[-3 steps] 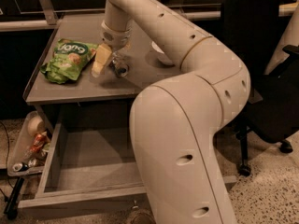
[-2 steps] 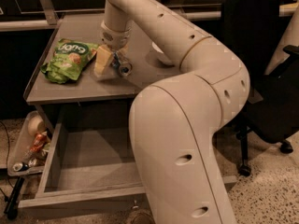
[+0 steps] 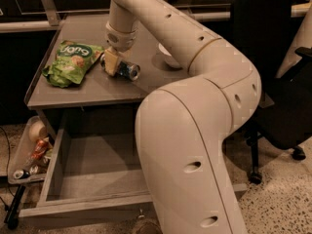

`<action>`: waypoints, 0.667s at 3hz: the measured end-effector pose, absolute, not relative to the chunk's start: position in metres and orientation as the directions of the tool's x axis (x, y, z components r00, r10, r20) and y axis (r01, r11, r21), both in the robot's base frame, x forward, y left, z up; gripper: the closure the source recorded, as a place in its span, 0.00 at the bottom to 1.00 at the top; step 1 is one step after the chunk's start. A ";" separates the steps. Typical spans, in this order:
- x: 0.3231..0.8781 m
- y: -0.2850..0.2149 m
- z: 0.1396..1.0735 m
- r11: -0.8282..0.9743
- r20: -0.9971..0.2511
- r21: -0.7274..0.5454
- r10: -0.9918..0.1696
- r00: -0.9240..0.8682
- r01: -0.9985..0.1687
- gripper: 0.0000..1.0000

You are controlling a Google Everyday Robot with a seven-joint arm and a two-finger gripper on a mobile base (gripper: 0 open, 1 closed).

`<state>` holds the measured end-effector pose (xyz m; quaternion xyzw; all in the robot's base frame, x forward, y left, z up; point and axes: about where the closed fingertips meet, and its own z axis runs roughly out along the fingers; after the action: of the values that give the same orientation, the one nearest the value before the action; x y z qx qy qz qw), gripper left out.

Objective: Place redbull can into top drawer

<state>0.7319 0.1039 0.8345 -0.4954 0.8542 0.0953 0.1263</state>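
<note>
The redbull can (image 3: 127, 70) lies on its side on the grey table (image 3: 83, 94), its shiny silver end facing right and front. My gripper (image 3: 113, 63) reaches down onto the can's left part, near the green snack bag (image 3: 72, 61). Its yellowish fingers (image 3: 111, 62) sit around the can's far end. The top drawer (image 3: 92, 179) is pulled open below the table, and the part I see holds nothing. My arm hides the drawer's right side.
A white bowl (image 3: 166, 58) stands on the table behind my arm. A side tray (image 3: 17, 152) of cans and clutter hangs at the lower left. A black office chair (image 3: 278, 82) stands on the right on the speckled floor.
The gripper has shifted slightly and the can has turned, its silver end now showing more to the right. The bag and the drawer have not moved.
</note>
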 end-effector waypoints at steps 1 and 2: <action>0.732 0.104 0.835 0.491 -0.310 0.038 -0.822 -0.477 -0.870 0.88; 0.725 0.093 0.858 0.484 -0.364 0.029 -0.810 -0.460 -0.875 1.00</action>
<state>0.7249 0.0930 0.8575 -0.4967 0.8478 0.1064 0.1522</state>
